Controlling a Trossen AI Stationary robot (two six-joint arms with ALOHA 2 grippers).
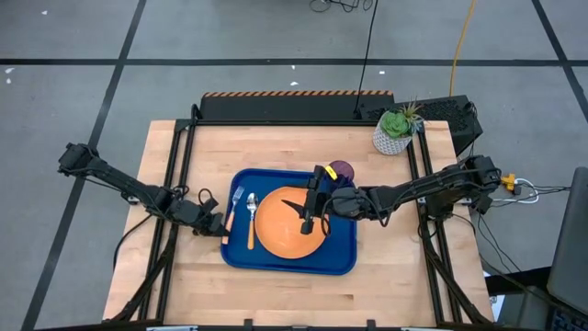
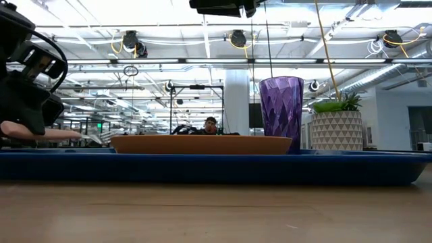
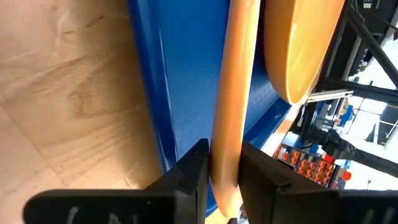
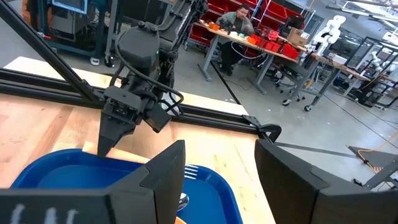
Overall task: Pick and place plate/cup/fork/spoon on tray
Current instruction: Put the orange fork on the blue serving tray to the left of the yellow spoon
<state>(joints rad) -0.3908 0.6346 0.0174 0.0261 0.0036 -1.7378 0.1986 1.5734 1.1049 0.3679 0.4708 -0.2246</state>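
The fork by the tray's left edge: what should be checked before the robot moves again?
1. Fork over the tray: ok.
2. Fork lying flat: cannot tell.
3. Left gripper at fork's handle, gripping: ok.
4. Spoon, plate and cup on tray: ok.
5. Right gripper open and empty above plate: ok.
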